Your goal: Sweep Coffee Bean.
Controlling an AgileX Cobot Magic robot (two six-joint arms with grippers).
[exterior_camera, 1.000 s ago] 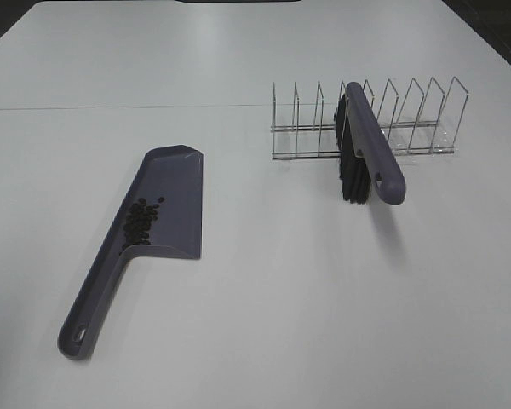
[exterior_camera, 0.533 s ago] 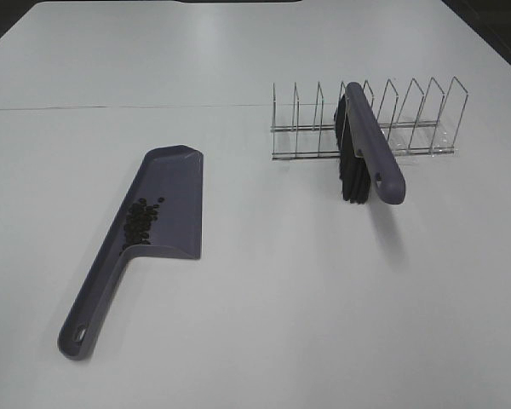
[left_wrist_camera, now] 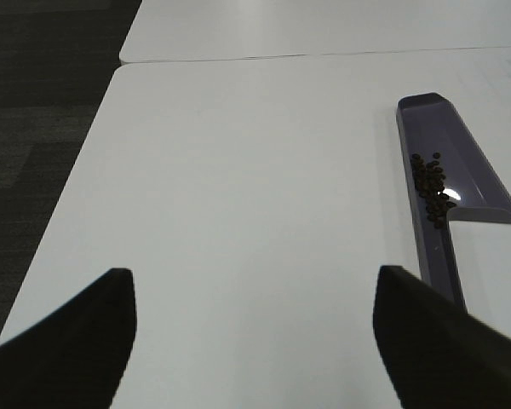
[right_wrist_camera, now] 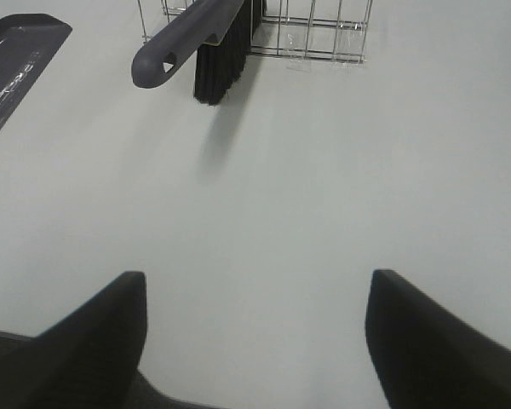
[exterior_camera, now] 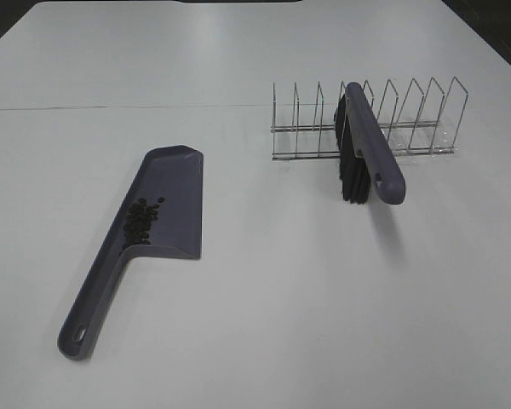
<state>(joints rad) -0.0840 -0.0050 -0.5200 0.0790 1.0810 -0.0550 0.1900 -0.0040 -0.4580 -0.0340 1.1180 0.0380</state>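
Because the coffee beans point(exterior_camera: 141, 221) lie in a tight dark cluster inside the purple dustpan point(exterior_camera: 177, 175), heaped against its side wall close to where the pan narrows into the handle, the sweeping itself looks finished; no stray bean shows on the white table point(exterior_camera: 264, 324) around it in any view. The left wrist view gives the same cluster point(left_wrist_camera: 432, 189) pressed toward the raised back lip of the pan point(left_wrist_camera: 473, 175), which is where beans would settle if pushed in from the open front edge. The dustpan rests flat on the table with its long handle pointing toward the robot's side, an easy position for the left arm to reach. Well apart from it, on the right, the brush point(exterior_camera: 373, 141) is parked in the wire rack point(exterior_camera: 409, 115), its purple handle sloping down out of the rack's slots and its black bristles hanging with their tips at or just above the table; the right wrist view shows that handle end point(right_wrist_camera: 157, 64) jutting free, ready for a grasp. The left gripper point(left_wrist_camera: 255, 341) and the right gripper point(right_wrist_camera: 255, 341) each hang back over bare table, fingers spread wide, grasping nothing, which I judge as a rest pose.
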